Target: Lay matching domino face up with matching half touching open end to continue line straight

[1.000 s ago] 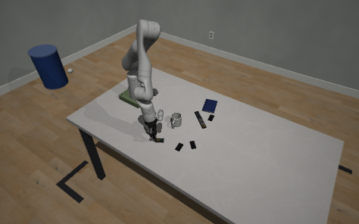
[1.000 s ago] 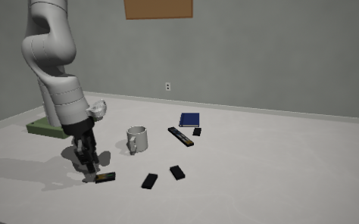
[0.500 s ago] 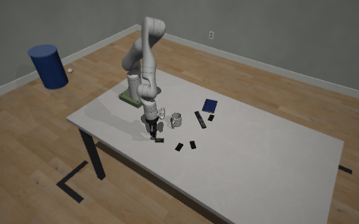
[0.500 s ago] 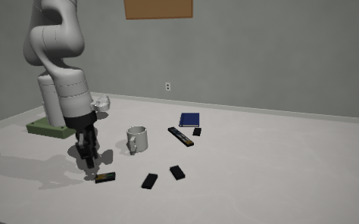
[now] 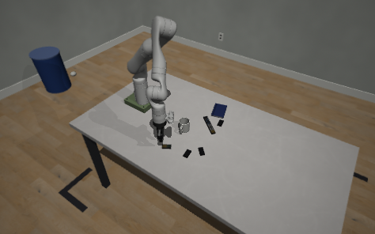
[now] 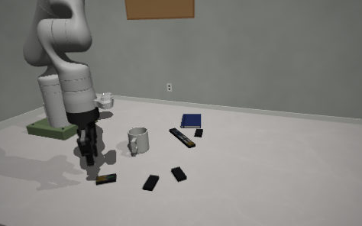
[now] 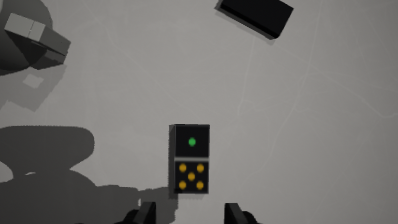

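Observation:
One domino lies face up, with one green pip on one half and five yellow pips on the other. My gripper is partly open and empty, above the table beside the five-pip end. Two black blank-backed dominoes lie nearby: one and another. A third small dark domino lies beside the line. The line is a straight strip of face-up dominoes; its pips are too small to read.
A grey mug stands between the gripper and the line; its handle shows at the wrist view's upper left. A blue book lies behind the line, near the third dark domino. The table's front edge runs beyond the face-up domino.

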Tool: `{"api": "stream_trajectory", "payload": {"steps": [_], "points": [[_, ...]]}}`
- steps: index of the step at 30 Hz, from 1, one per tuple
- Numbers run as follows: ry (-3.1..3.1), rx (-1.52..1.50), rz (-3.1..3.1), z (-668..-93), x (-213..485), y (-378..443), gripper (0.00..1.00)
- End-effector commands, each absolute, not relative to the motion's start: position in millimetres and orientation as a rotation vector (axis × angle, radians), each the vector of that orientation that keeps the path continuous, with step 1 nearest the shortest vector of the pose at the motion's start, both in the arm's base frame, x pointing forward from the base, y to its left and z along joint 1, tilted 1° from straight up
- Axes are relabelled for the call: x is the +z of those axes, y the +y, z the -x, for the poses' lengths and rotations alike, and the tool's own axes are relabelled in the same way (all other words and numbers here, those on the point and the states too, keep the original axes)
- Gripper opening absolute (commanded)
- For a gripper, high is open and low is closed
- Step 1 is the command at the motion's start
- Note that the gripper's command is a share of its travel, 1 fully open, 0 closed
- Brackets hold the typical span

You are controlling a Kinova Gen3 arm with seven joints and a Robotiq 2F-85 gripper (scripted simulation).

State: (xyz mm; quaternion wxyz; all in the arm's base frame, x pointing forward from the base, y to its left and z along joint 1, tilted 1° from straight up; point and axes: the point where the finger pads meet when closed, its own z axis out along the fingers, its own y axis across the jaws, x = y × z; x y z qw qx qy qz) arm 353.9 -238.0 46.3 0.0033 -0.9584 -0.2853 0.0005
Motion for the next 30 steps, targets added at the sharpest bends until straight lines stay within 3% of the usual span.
{"api": "stream_trajectory", "payload": {"steps": [1, 30], "points": [[-0.896, 0.012, 3.007, -354.6, 48.6, -238.0, 0.49], [-0.897, 0.016, 3.008, -359.0, 48.6, -235.1, 0.49]]}}
